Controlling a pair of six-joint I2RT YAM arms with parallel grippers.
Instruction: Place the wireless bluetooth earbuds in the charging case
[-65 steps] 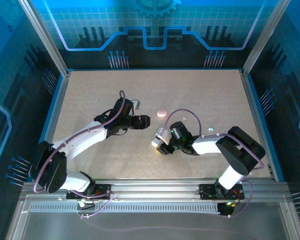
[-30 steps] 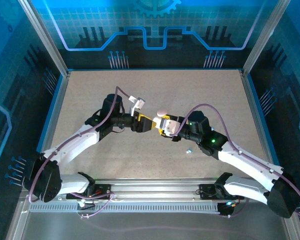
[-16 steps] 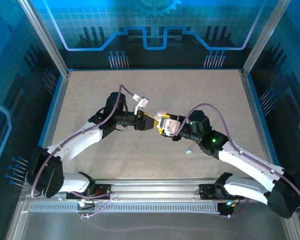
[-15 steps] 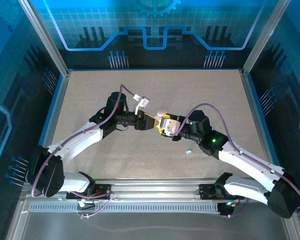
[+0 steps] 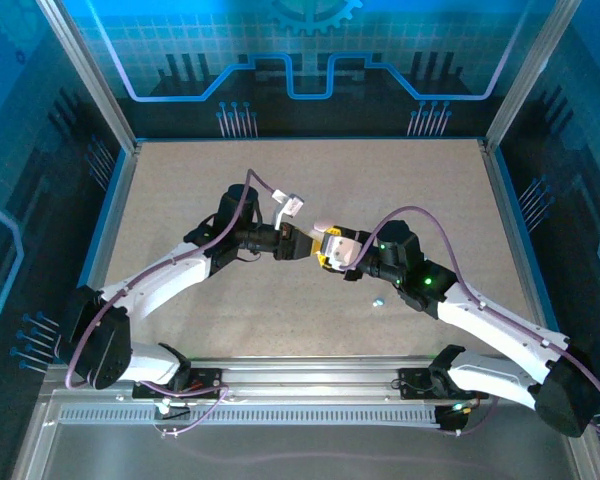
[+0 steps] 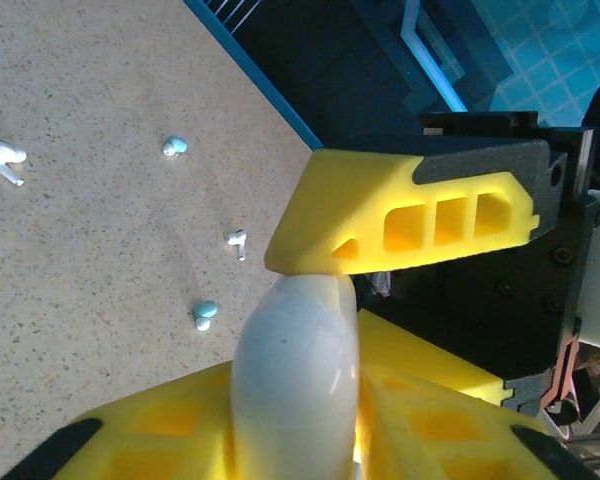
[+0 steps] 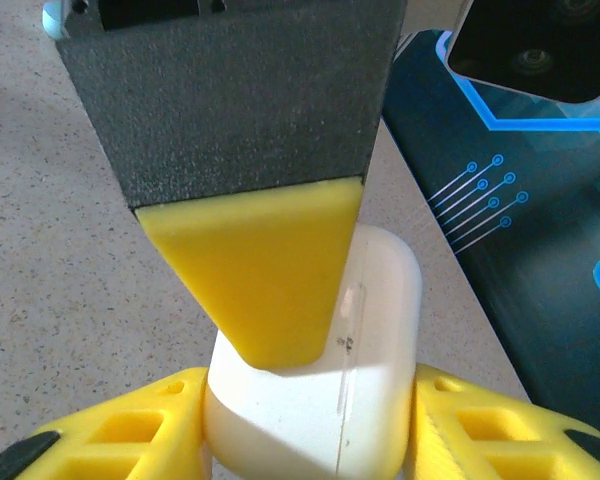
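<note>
White charging case [image 7: 380,300] now between both grippers: left gripper [image 5: 305,243], open a second ago, has yet to close on it; right gripper [image 5: 332,250] holds it. Loose earbuds [image 6: 205,313] lie on table [image 5: 180,180] beyond.

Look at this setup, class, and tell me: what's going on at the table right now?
Both arms meet mid-table over one white charging case. The right arm's fingers grip it by its sides, and the left arm's fingers have yet to close on it from the opposite end, one over its face. Several earbuds, white and light blue, lie loose on the table, not yet picked up.
</note>
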